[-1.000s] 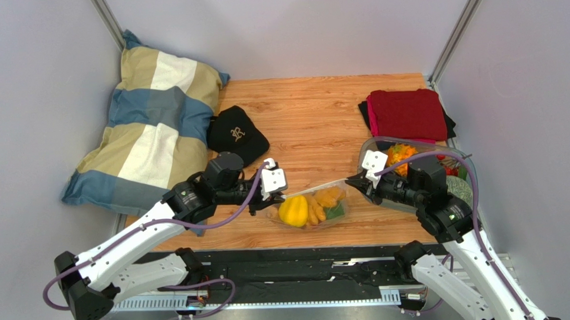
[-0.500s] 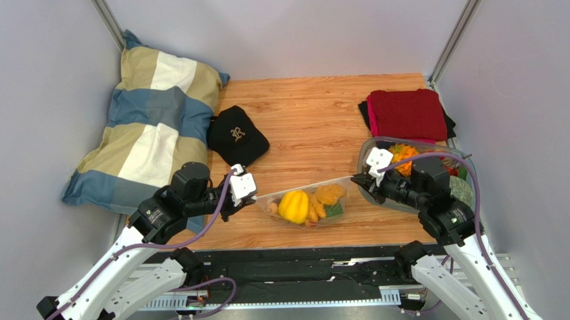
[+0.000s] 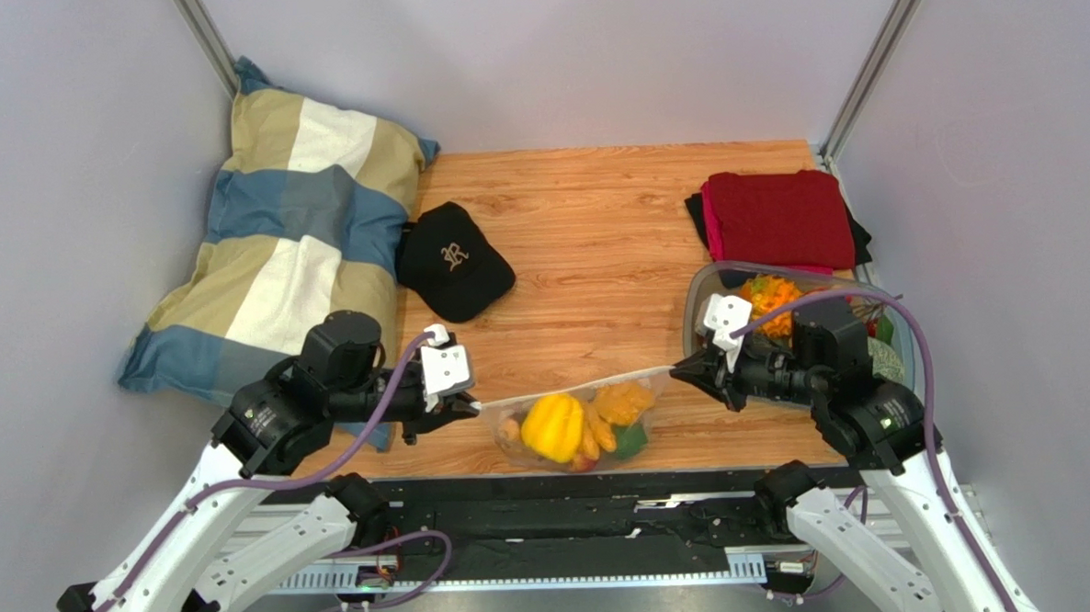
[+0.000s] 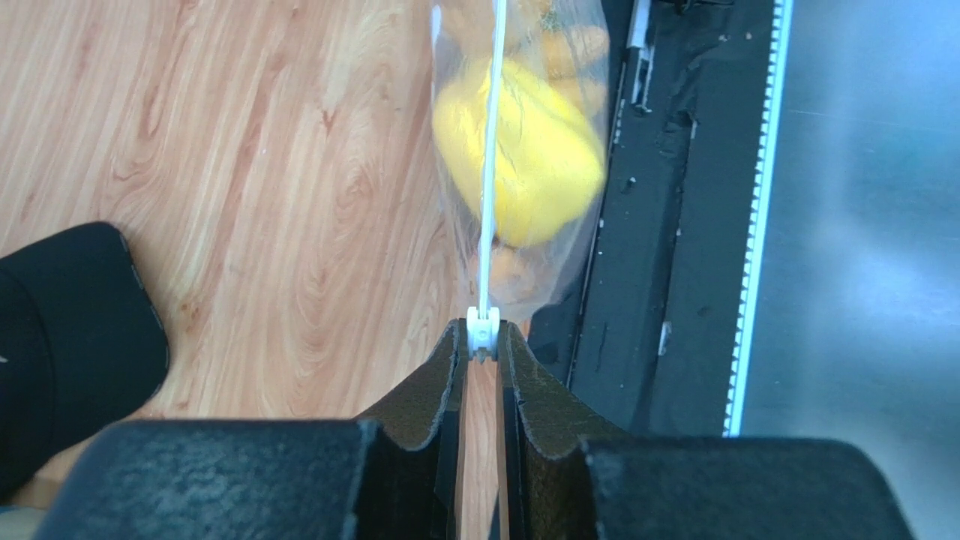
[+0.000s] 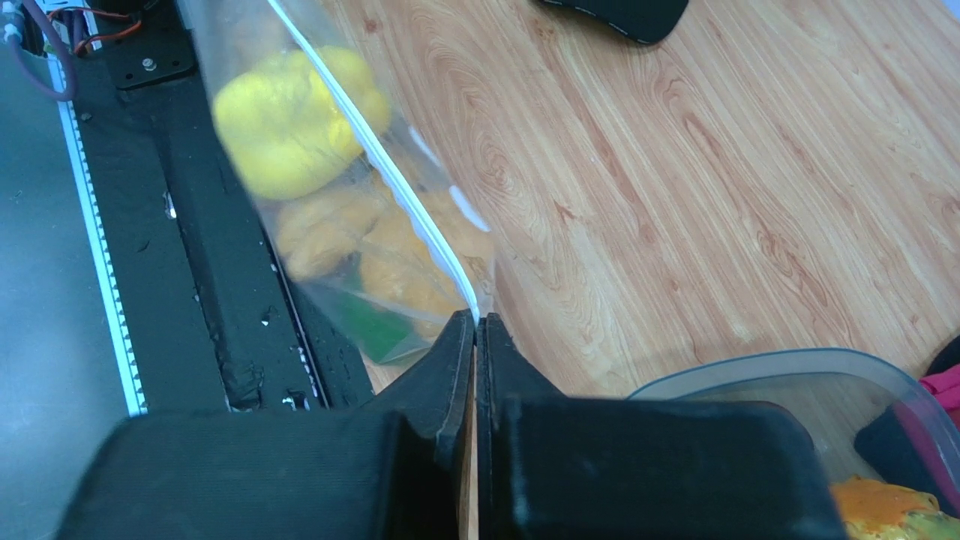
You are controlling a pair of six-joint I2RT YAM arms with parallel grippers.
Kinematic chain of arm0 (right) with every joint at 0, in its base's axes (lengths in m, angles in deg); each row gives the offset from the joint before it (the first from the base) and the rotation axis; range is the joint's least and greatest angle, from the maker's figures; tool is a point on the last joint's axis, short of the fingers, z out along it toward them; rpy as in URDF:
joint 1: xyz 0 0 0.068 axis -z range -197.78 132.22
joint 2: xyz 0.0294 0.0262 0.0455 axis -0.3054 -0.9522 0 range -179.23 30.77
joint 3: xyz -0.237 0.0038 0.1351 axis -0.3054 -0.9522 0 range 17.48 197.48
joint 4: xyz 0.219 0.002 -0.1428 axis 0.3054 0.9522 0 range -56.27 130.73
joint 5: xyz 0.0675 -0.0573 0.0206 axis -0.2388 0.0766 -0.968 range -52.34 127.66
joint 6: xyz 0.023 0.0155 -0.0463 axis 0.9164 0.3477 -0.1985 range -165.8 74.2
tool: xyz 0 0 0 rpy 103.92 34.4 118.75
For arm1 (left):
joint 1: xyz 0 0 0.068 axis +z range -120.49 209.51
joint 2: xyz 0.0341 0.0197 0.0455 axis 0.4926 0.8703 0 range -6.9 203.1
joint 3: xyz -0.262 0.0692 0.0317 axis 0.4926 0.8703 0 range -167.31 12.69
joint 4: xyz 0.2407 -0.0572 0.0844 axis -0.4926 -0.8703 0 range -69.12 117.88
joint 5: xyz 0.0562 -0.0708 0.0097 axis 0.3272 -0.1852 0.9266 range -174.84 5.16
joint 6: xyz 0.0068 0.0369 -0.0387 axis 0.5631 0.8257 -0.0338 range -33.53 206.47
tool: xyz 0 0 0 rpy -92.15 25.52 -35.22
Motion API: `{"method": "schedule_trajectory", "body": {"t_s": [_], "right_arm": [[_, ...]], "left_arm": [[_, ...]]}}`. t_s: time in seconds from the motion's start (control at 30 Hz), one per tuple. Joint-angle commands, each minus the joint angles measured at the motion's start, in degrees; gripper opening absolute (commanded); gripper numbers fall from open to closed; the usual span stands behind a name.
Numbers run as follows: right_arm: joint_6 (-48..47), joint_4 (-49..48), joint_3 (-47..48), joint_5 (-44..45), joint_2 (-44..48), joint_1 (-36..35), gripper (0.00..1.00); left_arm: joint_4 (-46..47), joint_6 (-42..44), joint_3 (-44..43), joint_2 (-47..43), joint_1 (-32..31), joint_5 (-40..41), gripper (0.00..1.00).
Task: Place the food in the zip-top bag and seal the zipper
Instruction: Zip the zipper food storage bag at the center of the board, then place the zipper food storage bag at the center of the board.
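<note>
The zip-top bag (image 3: 611,421) hangs over the bench's (image 3: 603,235) near edge with food (image 3: 552,426) inside and its zipper (image 3: 575,388) pulled taut. The left claw (image 4: 482,338) pinches the zipper's white end tab, and the right claw (image 5: 476,323) is clamped on the opposite end. The black cap's (image 3: 455,262) gold emblem is a stylized letter R.

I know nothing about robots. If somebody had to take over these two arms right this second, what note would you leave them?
Left hand: shut on the white end tab of the zipper.
Right hand: shut on the other end of the zip-top bag, which is stretched between the two hands.
Done: a yellow pepper and some orange and green pieces are inside. The zipper shows as one thin line, so it looks closed.
Left: check the seal, set the bag down, let go. More food sits in the grey tray.
</note>
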Motion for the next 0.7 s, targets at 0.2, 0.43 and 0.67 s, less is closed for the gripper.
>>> {"method": "schedule_trajectory", "body": {"t_s": [0.2,0.43,0.67], "right_arm": [[0.19,-8.53,5.3,10.35,-23.78,0.24,0.0],[0.36,-17.94,9.17,16.16,-39.26,1.81,0.0],[2.73,-20.33,14.97,19.06,-51.91,3.58,0.0]], "left_arm": [[5.7,2.14,-3.14,19.05,9.58,3.57,0.0],[19.4,2.58,-7.18,35.69,15.92,6.74,0.0],[19.87,1.35,-18.94,50.64,17.33,6.31,0.08]]}}
